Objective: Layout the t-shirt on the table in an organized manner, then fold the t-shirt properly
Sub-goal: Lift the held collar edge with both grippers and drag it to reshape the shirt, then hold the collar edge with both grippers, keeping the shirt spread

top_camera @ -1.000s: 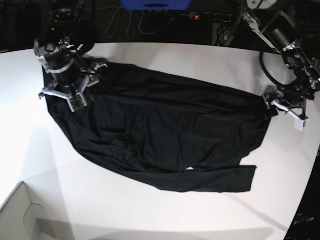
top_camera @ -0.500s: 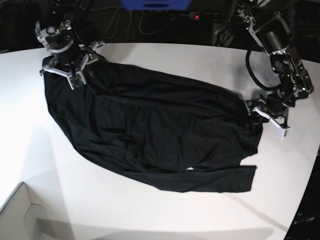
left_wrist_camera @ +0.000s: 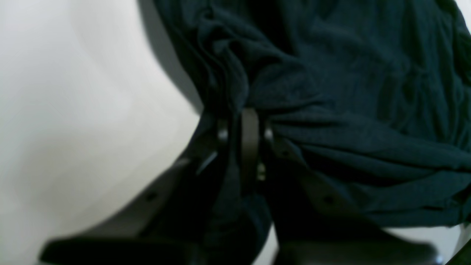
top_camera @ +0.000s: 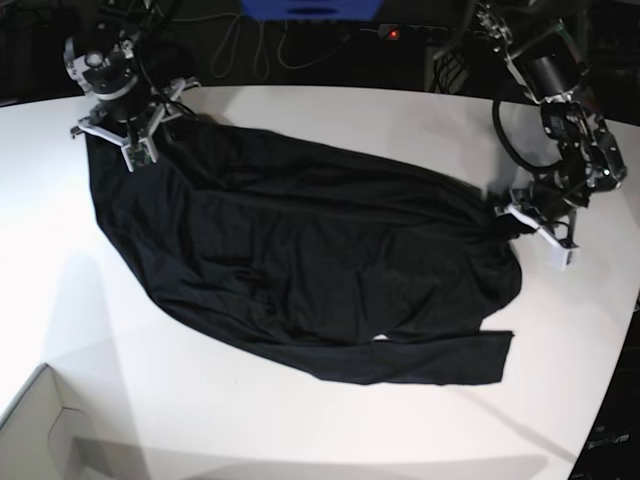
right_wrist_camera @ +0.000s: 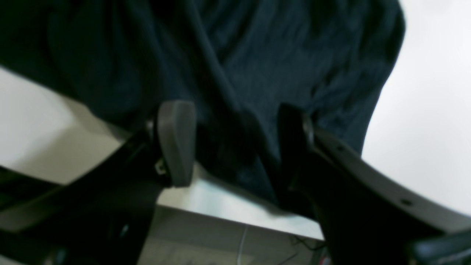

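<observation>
The black t-shirt [top_camera: 320,270] lies spread and wrinkled across the white table [top_camera: 300,420], with a sleeve folded along its near edge. At the garment's right edge my left gripper [top_camera: 510,222] pinches a bunch of cloth. The left wrist view shows the left gripper [left_wrist_camera: 243,125] shut on gathered t-shirt [left_wrist_camera: 349,92] fabric. My right gripper [top_camera: 130,150] sits at the shirt's far left corner by the table's back edge. In the right wrist view the right gripper [right_wrist_camera: 235,147] is open, and dark t-shirt [right_wrist_camera: 257,55] cloth lies between its fingers [right_wrist_camera: 176,143].
A white box corner [top_camera: 40,430] sits at the near left. Behind the table are cables, a power strip with a red light [top_camera: 395,33] and a blue object [top_camera: 310,8]. The table's back edge [right_wrist_camera: 220,206] runs just under the right gripper.
My left gripper has shut on the shirt's right edge and shifted slightly left, bunching the cloth. My right gripper has moved toward the far edge of the table, jaws still apart.
</observation>
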`<state>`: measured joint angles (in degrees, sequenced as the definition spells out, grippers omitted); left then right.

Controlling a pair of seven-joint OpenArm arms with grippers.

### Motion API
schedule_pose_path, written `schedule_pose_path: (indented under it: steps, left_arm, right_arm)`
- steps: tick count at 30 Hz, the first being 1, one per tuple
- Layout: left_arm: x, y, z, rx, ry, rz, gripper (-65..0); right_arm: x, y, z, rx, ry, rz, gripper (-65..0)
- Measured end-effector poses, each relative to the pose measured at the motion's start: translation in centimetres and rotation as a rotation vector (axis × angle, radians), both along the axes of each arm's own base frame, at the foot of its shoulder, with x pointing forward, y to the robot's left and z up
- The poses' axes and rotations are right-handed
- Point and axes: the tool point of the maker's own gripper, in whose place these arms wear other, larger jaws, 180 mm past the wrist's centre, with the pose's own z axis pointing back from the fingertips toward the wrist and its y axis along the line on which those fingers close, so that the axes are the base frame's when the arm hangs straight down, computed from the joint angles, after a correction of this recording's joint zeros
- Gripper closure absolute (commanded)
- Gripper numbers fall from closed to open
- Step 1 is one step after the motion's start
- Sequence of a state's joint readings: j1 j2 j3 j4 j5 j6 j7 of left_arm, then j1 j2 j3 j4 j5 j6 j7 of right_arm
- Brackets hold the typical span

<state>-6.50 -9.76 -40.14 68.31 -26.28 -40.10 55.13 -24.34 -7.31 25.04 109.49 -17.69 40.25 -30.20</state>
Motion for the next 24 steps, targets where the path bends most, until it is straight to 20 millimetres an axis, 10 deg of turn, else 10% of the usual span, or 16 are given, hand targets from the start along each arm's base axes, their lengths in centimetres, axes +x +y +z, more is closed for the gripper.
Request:
schedule_pose_path:
  steps: [9,24]
  left_arm:
    - [-2.7,7.1,0.7,0.049,0.006,0.169,0.0]
    - [-2.7,7.6,0.9,0.06,0.004,0.169,0.0]
  right_arm:
    - [-0.6,-1.7,0.0,-0.021,0.006,-0.039,-35.4]
    - [-1.4,-1.5,-0.3,-0.024,0.027,-0.034,-35.0]
